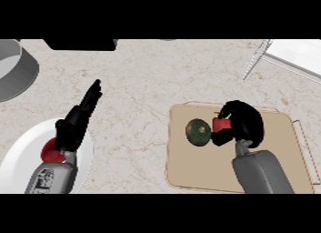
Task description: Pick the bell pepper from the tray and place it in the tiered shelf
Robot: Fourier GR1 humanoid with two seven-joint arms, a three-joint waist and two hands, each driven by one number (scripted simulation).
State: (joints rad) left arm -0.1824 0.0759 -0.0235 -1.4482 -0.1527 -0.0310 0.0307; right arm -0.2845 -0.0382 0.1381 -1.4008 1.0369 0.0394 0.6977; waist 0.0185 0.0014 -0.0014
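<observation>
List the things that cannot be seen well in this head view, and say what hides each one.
- Bell pepper: only a small red part shows; the right hand curls round it.
- Red thing on the white plate: the left hand and its forearm cover part of it.
- Tiered shelf: cut off by the right edge.
- Grey pot: cut off by the left edge.

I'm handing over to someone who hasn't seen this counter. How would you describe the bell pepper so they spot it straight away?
Find the tan tray on the right half of the counter. Over its upper middle the right hand curls round a small red item: that is the bell pepper. Just to its left lies a dark green round vegetable; the pepper is the red one, in the hand.
</observation>
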